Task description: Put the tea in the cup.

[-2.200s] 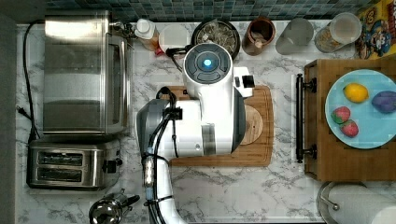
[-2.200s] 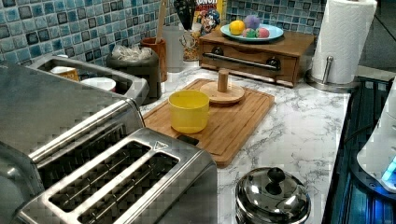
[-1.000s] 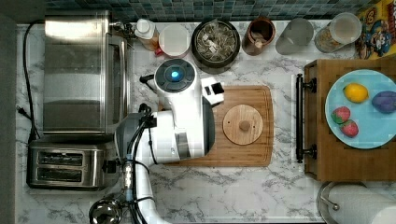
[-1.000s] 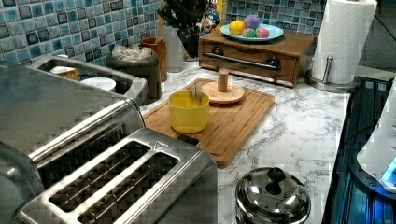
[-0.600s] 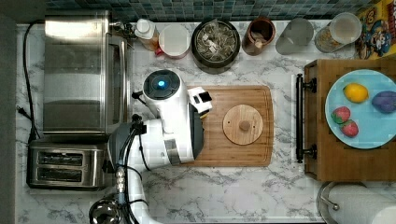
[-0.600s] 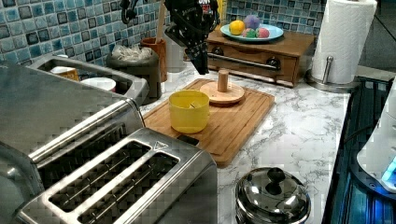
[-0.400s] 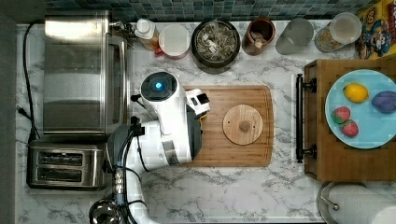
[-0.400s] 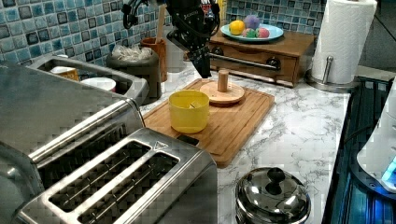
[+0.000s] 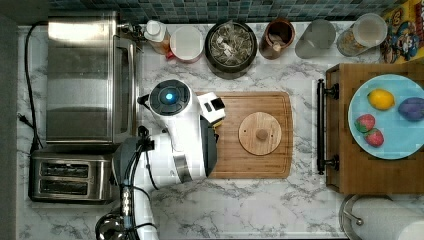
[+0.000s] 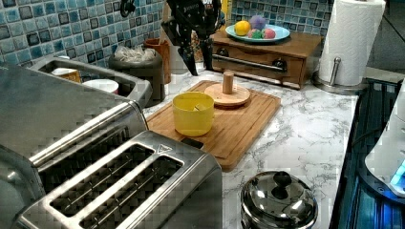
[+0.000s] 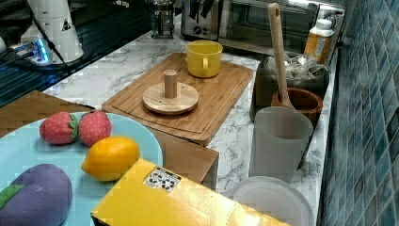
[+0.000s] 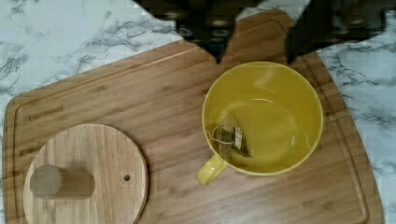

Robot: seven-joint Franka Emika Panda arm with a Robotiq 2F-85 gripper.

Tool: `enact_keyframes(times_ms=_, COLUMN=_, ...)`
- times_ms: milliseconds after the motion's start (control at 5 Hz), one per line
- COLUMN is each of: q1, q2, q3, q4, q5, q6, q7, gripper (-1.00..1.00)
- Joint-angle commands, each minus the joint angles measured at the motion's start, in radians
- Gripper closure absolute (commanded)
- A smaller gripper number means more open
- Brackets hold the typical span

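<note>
The marble bench (image 9: 280,200) carries a bamboo cutting board (image 12: 140,93), and on that board sit a round wooden lid (image 12: 88,172) with a knob and, just beside it, a yellow cup (image 12: 264,116). A dark tub of spare tea bags (image 9: 231,44) stands behind the board against the tiles. Above the cup hangs the hand (image 10: 197,59), its two dark fingers spread apart with nothing between them. Inside the cup, lying against the wall near the handle, is the tea bag (image 12: 232,140), its string and tag curled up with it. By the look of it the tea is delivered and the job is as good as done. What could still spoil it: the fingers hang close over the rim, so a low or sideways retreat might clip the cup, tip it off the board, or knock the lid
</note>
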Motion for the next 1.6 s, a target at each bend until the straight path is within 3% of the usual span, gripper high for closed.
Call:
enact_keyframes(times_ms=200, q1=0.005, q2=-0.033, q3=0.007, q4=-0.006, q5=-0.029, q6=0.005, q7=0.039, gripper=-1.0)
enact_keyframes(times_ms=400, q1=-0.042, q2=-0.012, q3=0.053, q4=0.012, q5=-0.043, q6=-0.016, q7=0.043, gripper=-1.0)
enact_keyframes(times_ms=600, q1=0.003, q2=-0.012, q3=0.009, q4=0.011, q5=-0.042, q6=-0.016, q7=0.042, gripper=-1.0)
enact_keyframes(times_ms=1600, q1=0.011, q2=-0.013, q3=0.0, q4=0.012, q5=-0.042, q6=-0.016, q7=0.042, gripper=-1.0)
